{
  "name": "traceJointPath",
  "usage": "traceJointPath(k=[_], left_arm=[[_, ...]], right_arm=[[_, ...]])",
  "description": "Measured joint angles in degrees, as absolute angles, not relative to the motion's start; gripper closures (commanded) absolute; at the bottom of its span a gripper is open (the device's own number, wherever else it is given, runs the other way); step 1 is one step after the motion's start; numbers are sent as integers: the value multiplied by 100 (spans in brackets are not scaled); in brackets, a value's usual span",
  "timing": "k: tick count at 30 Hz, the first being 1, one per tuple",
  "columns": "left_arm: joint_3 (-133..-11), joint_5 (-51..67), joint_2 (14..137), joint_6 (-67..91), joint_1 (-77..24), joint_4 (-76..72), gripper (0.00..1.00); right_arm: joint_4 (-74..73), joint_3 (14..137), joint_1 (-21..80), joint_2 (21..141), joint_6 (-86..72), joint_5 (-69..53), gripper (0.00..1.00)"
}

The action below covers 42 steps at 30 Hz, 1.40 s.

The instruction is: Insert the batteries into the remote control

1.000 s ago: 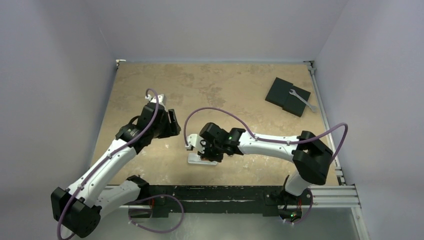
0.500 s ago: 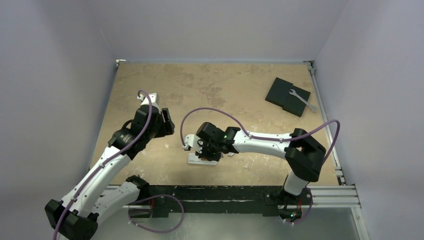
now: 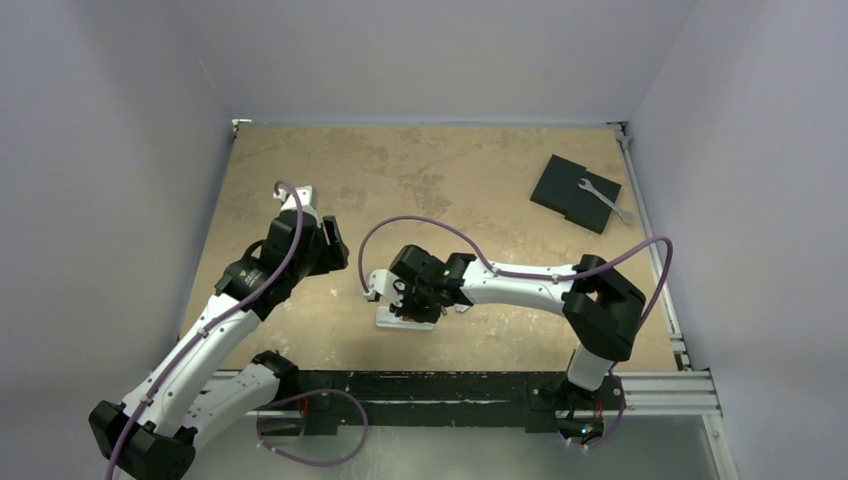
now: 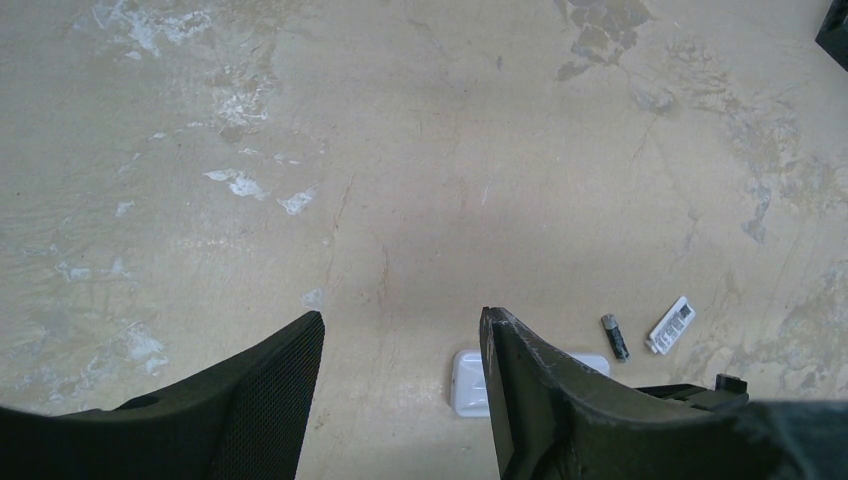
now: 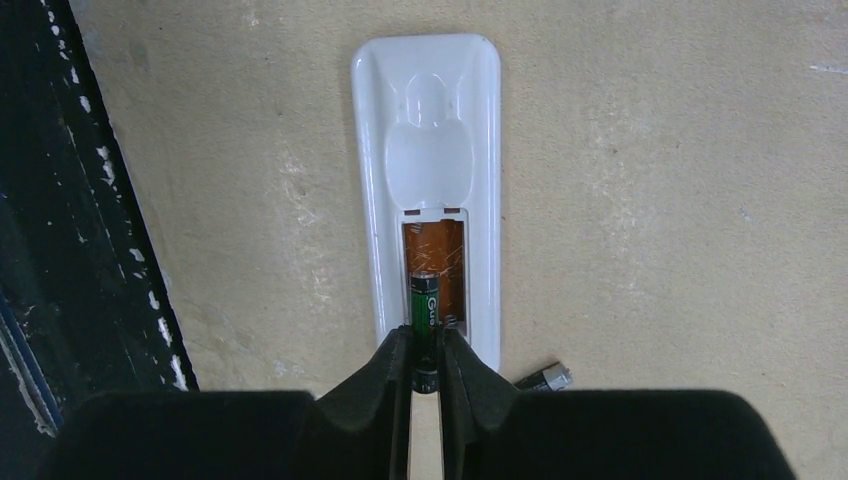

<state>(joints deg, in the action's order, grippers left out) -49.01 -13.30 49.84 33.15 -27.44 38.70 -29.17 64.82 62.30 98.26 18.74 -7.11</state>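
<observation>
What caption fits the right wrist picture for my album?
The right hand holds a battery at the open back of the remote control; second battery lies beside it.

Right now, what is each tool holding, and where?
Right tool pinches a battery by the end nearest the wrist, over the remote; left tool holds nothing.

Reaching the white-and-black jointed right arm [image 3: 520, 285] leftward from its base, elbow bent, wrist tipping steeply downward. Pinching a slim dark battery with a green label [image 5: 424, 300] by its near end in the black two-finger right gripper [image 5: 425, 350], jaws drawn almost together. Holding the matching white-and-black left arm [image 3: 215, 320] stretched forward and raised, the black left gripper [image 4: 400, 320] pointing down at a slant, jaws spread wide apart.
</observation>
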Motion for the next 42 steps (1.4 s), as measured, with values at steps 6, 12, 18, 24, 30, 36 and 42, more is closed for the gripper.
traceJointPath(k=[6, 12, 18, 24, 30, 36, 42], left_arm=[[-4901, -1330, 4963, 3315, -2742, 3870, 41], [-4899, -1330, 4932, 3315, -2744, 3870, 41], [-4899, -1330, 4925, 3315, -2744, 3870, 41], [-4897, -1330, 4925, 3315, -2744, 3870, 41], [-4897, -1330, 4925, 3315, -2744, 3870, 41], [-4895, -1330, 4925, 3312, -2744, 3868, 41], [-4895, -1330, 4925, 3312, -2744, 3865, 41]], right_arm=[[-2919, 6510, 6230, 9830, 1874, -709, 77], [-2915, 6576, 6230, 9909, 1872, -709, 76], [-2923, 6578, 6230, 9992, 1872, -711, 75], [-2926, 6578, 6237, 10001, 1872, -718, 74], [-2923, 6578, 6237, 10001, 1872, -735, 74], [-2923, 6578, 6263, 10001, 1879, -825, 74], [-2921, 6578, 6263, 10001, 1916, -875, 72]])
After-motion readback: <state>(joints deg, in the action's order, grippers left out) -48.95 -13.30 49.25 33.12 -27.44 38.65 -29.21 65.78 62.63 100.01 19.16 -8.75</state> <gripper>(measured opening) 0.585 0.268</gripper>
